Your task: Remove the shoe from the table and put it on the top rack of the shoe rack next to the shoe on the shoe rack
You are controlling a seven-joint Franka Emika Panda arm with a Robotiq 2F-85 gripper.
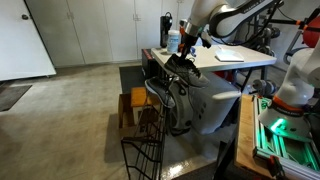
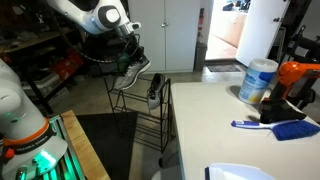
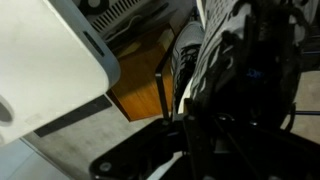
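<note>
Hand [image 2: 129, 50] is clamping the shoe [image 2: 134, 72], fingers closed on its upper, with the shoe hanging tilted in the air below it. The shoe is hanging off the table [image 2: 225, 125], past its edge, just above the top of the rack [image 2: 140, 118]. The other shoe [image 2: 155, 88] is sitting on the rack's top tier, just beside the held one; can't tell if they are touching. Bottle [image 2: 257, 80] is standing on the table, well apart. Stool [image 1: 133, 104] is sitting on the floor near the rack.

Grey concrete floor [image 1: 80, 100]; white cabinet doors [image 1: 100, 30] behind.
</note>
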